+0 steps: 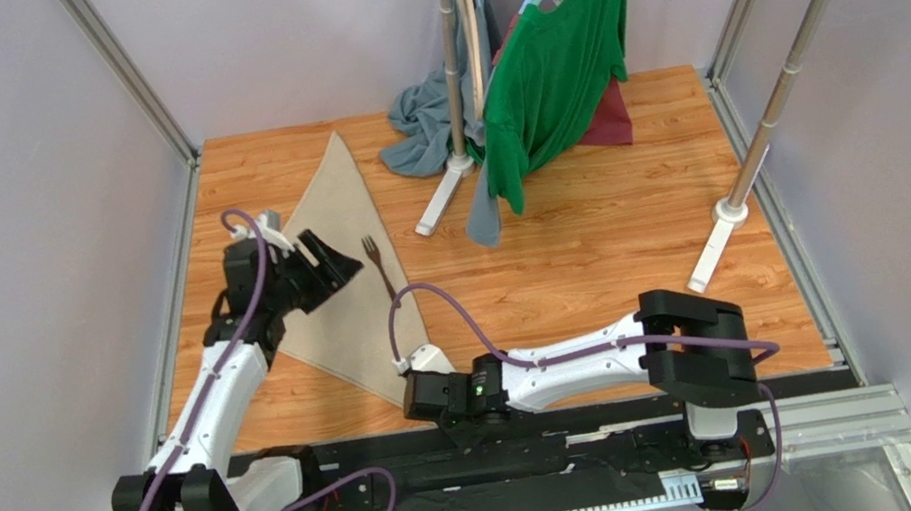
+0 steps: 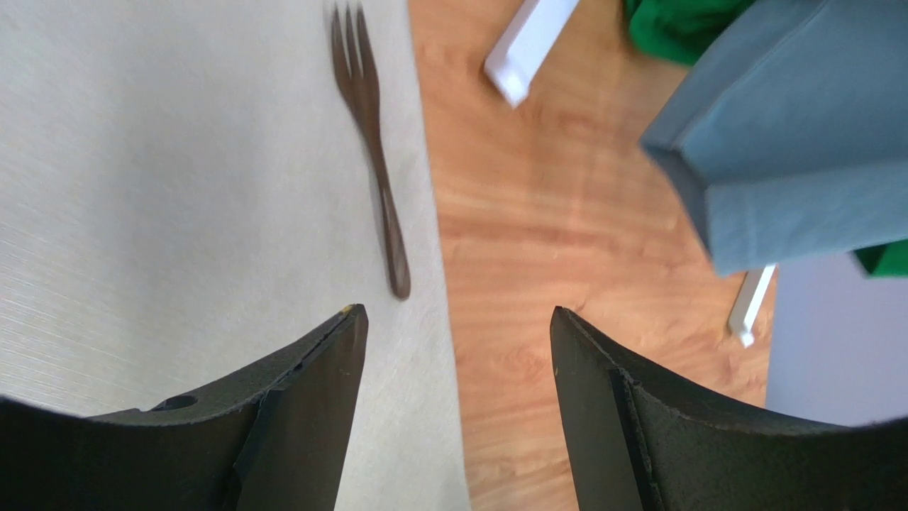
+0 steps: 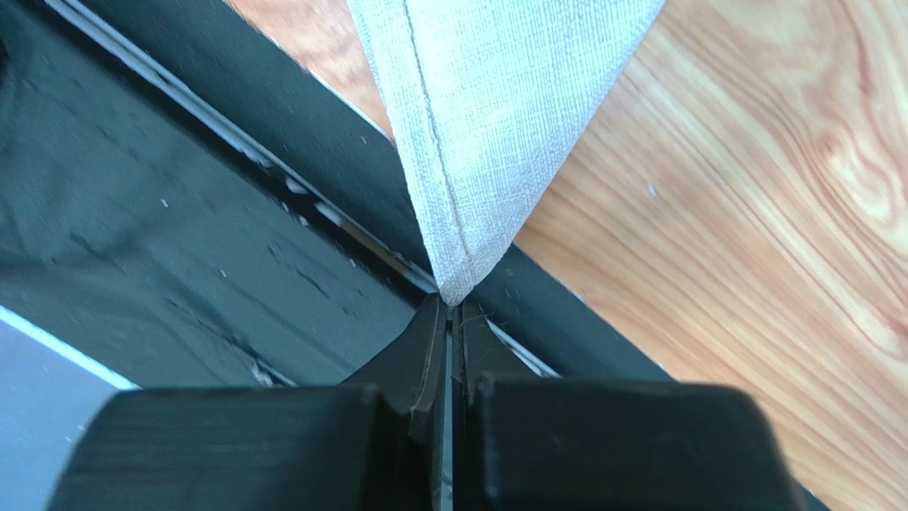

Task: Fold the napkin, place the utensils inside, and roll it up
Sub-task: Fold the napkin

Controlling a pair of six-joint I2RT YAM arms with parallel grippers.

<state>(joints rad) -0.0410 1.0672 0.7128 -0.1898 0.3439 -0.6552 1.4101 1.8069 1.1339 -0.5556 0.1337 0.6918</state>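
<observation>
My right hand [image 3: 453, 319] is pinched shut on the near corner, the sensible hold on the limp, light beige woven cloth napkin [image 1: 329, 241] lying on the wooden counter [image 1: 586, 262], with the slim dark metal fork [image 1: 379, 265] on it, while my left hand [image 2: 456, 313] hovers wide open and empty.

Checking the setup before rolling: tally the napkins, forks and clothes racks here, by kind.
Napkin: 1
Fork: 1
Rack: 1
Total: 3
</observation>
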